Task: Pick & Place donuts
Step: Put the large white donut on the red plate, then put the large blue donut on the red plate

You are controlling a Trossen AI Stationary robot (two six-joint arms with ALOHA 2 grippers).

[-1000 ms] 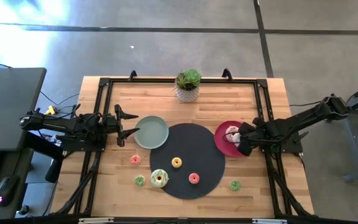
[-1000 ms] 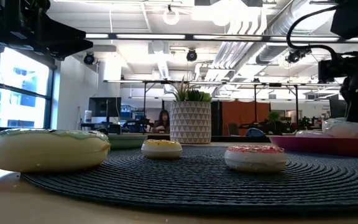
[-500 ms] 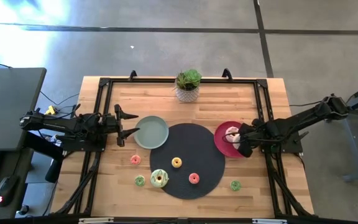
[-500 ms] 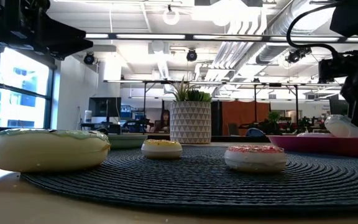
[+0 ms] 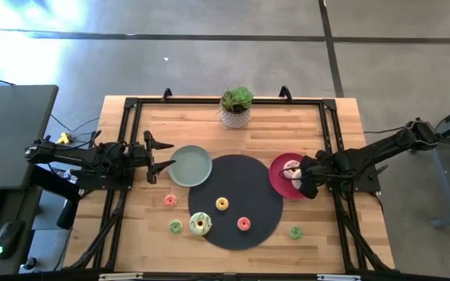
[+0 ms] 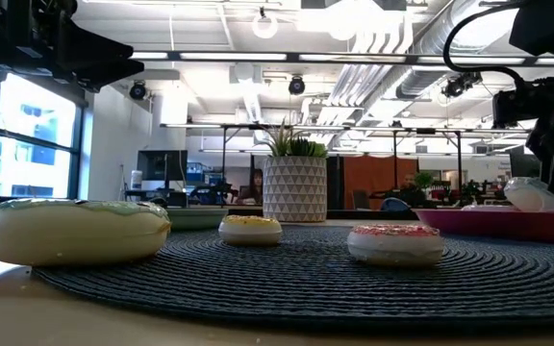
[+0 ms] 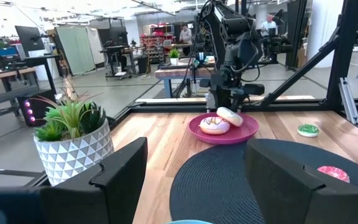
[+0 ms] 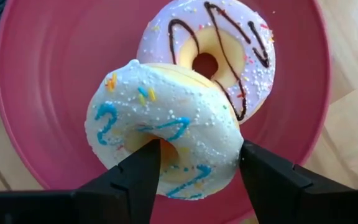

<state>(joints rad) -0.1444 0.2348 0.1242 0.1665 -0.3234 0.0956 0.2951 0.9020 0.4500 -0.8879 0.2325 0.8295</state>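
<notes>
Table (image 5: pixel 311 117), black mat (image 5: pixel 241 187), two plates, scattered donuts.
Right gripper (image 8: pixel 194 165) is open around white donut (image 8: pixel 166 140) over red plate (image 5: pixel 276 173) at centre right, overlapping and partly hiding pink donut (image 8: pixel 219 59). Left gripper (image 5: pixel 165 157) spread, at centre left beside grey-green plate (image 5: pixel 191 166).

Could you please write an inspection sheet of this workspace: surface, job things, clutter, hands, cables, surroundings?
Surface: wooden table with a black round mat in the middle.
Job things: two donuts on the red plate, a white donut leaning on a pink donut; six donuts lie loose, three on the mat, three on bare wood.
Clutter: potted plant at the far edge; grey-green plate, nothing on it.
Hands: right hand at the red plate, one finger through the white donut's hole, the other outside it; left hand open, waiting beside the grey-green plate.
Cables: cables on the floor left of the table.
Surroundings: grey floor, desks, people far behind.
</notes>
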